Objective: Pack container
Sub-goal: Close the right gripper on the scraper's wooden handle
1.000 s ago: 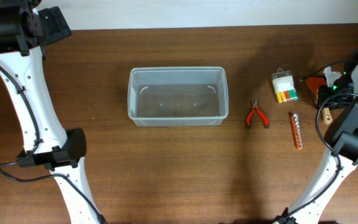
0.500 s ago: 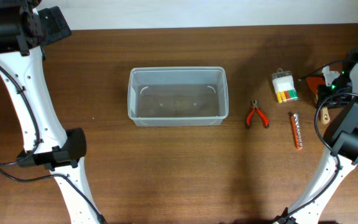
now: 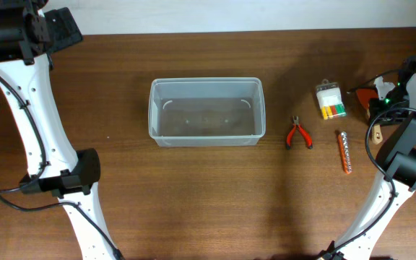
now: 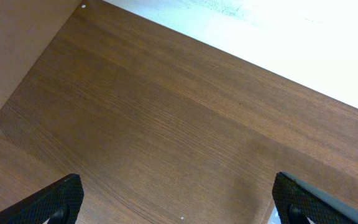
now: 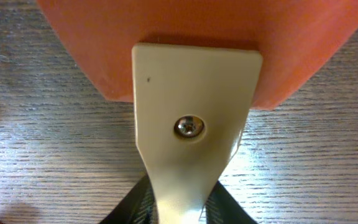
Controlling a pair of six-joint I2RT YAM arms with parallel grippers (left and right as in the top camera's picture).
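The clear plastic container stands near the table's middle with nothing in it. At the far right lies a scraper with an orange blade and a cream handle. My right gripper is still closing on that handle, a black finger at each side of its narrow end. In the overhead view the right arm covers most of that grip. My left gripper hangs open over bare wood at the far left corner, nothing between its fingers.
Red-handled pliers lie right of the container. Further right lie a white pack of coloured pieces and a thin orange and grey tool. The table's back edge runs close behind the left gripper.
The right gripper's jaws have closed in on the scraper's handle. The left arm and the other objects have not moved.
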